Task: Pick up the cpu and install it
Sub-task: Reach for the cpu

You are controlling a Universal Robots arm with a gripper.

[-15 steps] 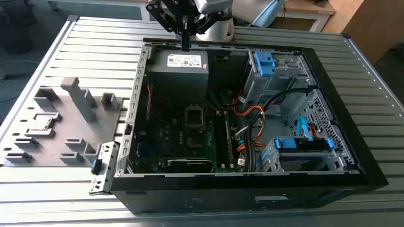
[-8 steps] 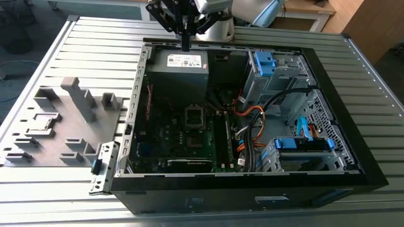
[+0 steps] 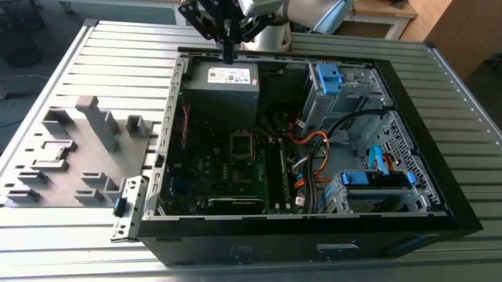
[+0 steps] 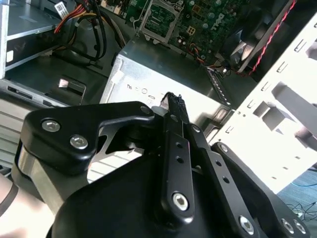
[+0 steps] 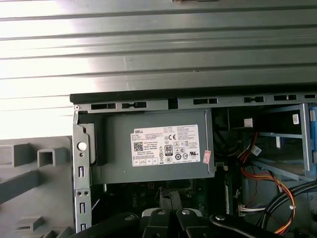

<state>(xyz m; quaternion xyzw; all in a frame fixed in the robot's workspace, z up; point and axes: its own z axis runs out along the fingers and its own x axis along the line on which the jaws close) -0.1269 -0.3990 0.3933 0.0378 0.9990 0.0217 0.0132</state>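
Slatted table [image 3: 117,53] holds the case [image 3: 443,173]; claw [image 3: 228,59], pinched narrow, hovers at its twelve o'clock. Pickup looks unstarted; cpu [image 3: 52,154], toward nine o'clock, needs it spread.

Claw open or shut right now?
Shut: the claw has its fingertips meeting in the second wrist view, nothing visible between them.

A white printed label [image 5: 165,145] sits on the grey power supply [image 5: 114,153].
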